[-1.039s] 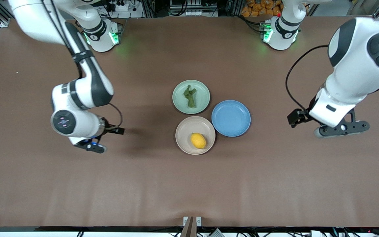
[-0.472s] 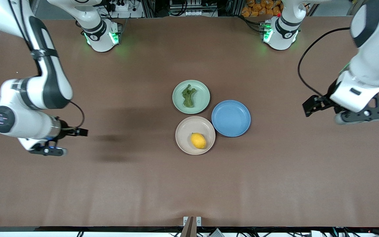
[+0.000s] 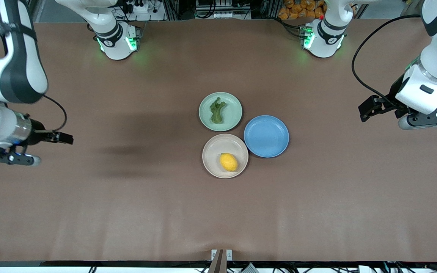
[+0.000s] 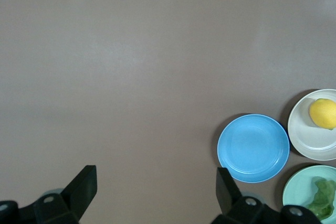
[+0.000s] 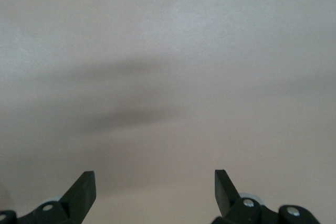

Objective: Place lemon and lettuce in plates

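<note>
The lemon (image 3: 228, 162) lies in the beige-pink plate (image 3: 215, 149). The lettuce (image 3: 217, 110) lies in the mint green plate (image 3: 233, 110), which is farther from the front camera and touches the beige one. My left gripper (image 3: 429, 118) is open and empty, high over bare table toward the left arm's end. Its wrist view shows its gripper (image 4: 155, 182), the lemon (image 4: 323, 113), the beige plate (image 4: 310, 145), the lettuce (image 4: 321, 198) and the green plate (image 4: 298, 184). My right gripper (image 3: 11, 158) is open and empty over bare table at the right arm's end; its wrist view (image 5: 154, 182) shows only tabletop.
An empty blue plate (image 3: 266, 136) sits beside the two plates, toward the left arm's end; it also shows in the left wrist view (image 4: 253, 148). The brown table (image 3: 127, 212) stretches wide around the plates.
Both arms have swung away from the plates, each toward its own end of the table. The lemon, lettuce and plates have not moved.
</note>
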Motion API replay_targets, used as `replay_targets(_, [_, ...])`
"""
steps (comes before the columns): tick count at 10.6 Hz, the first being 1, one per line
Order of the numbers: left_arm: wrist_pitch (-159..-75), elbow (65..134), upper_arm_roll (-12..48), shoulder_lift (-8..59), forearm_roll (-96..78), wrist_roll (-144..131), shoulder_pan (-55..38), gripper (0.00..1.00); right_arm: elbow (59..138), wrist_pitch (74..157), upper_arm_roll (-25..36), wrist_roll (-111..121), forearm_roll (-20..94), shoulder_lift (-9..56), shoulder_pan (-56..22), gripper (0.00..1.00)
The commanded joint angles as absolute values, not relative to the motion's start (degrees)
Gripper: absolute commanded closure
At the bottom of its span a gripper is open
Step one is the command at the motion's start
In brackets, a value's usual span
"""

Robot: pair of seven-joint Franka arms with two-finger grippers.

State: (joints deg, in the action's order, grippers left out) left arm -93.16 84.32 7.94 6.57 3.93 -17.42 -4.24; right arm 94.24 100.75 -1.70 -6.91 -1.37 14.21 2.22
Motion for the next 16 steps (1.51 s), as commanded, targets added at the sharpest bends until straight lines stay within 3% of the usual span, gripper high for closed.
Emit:
replay_targets(1, [-92.1,85.3,8.0,5.4,2.5,-15.7,-2.9,0.00,95.5,96.6,-2.2,-4.8,-2.0,7.3,3.8,0.00])
replay_targets(7, [-91.0,85.8,8.0,4.0,2.5,-12.0,-1.2,0.00,85.4,82.1,-1.8,1.1,-2.2,1.6,6.1,0.00])
replay_targets(16, [-88.4,84.6,8.8,4.5,0.9,-12.2,-2.2,0.00,84.3,82.4,0.3,1.1,-1.6,0.5,5.7,0.00])
